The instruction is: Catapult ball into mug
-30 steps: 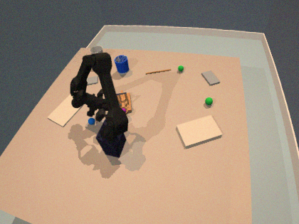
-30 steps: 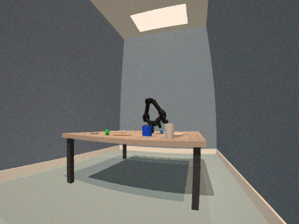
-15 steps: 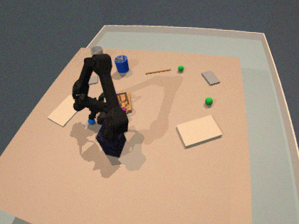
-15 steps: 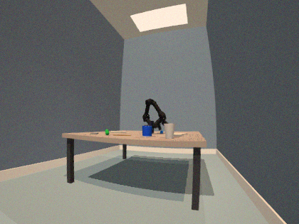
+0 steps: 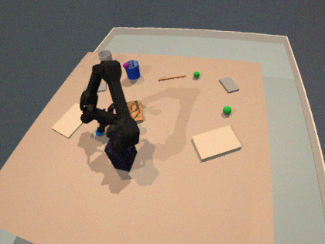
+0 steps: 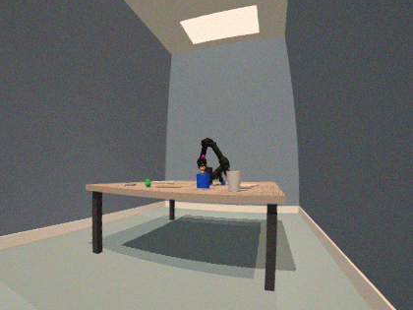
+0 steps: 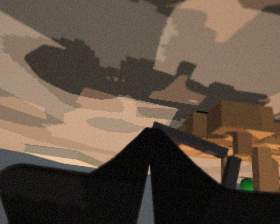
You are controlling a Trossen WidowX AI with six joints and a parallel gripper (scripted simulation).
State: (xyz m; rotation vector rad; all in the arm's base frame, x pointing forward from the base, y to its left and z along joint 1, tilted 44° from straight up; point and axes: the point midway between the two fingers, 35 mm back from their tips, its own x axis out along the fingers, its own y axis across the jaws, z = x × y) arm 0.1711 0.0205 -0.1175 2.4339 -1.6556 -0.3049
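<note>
magenta ball: airborne, above blue mug; overlaps its rim in top view
blue mug: upright on table
catapult: orange-brown, on table beside arm
gripper: fingers together, nothing held
blue ball: on table, near gripper
pale cup: upright, near mug
thin stick: lying between mug and one green ball

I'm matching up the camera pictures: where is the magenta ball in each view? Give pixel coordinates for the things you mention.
Top: the magenta ball (image 5: 126, 65) (image 6: 204, 156) is left of upper centre, at the blue mug's (image 5: 133, 72) (image 6: 203, 181) rim as seen here.
Exterior: at centre, above the blue mug.
Wrist: not in it.
Shared landmark: the catapult (image 5: 138, 115) (image 6: 203, 168) (image 7: 242, 117).
</note>
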